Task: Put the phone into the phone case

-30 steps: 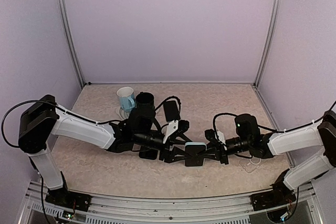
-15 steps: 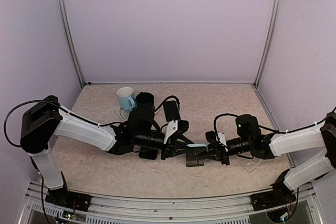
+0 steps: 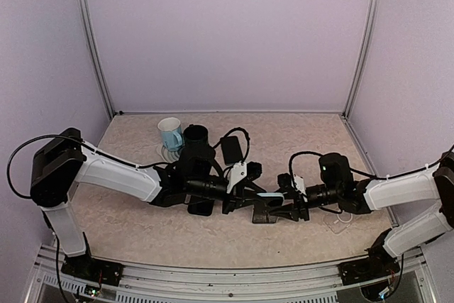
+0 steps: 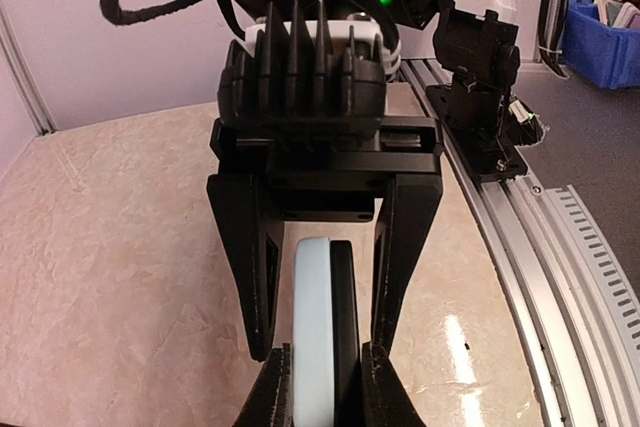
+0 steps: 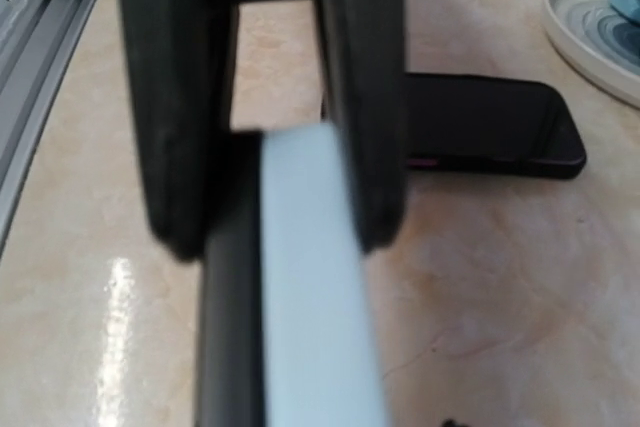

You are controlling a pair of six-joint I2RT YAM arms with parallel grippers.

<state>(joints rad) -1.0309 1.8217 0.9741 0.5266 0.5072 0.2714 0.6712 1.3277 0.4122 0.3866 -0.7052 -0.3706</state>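
Observation:
A black phone (image 4: pixel 345 317) and a light-blue phone case (image 4: pixel 312 327) are pressed flat together and held on edge between the two arms, low over the table (image 3: pixel 135 225). They also show in the top view (image 3: pixel 268 206) and in the right wrist view, the case (image 5: pixel 310 327) beside the phone (image 5: pixel 225 347). My left gripper (image 4: pixel 325 392) is shut on the pair. My right gripper (image 3: pixel 287 205) reaches in from the other side. Its fingers (image 4: pixel 250 247) straddle the pair, with a thin strip of table showing beside the case. Its own fingertips are hidden in its wrist view.
A second black phone (image 5: pixel 480 137) lies flat on the table under the left arm, also seen in the top view (image 3: pixel 201 208). A black flat item (image 3: pixel 231 148), a light-blue mug (image 3: pixel 170 133) and a black cup (image 3: pixel 196 135) stand behind. A white cable (image 3: pixel 340 219) lies by the right arm.
My left gripper has moved right and closed on the phone and case. The pair has turned from face-up to edge-on. The right arm has barely shifted.

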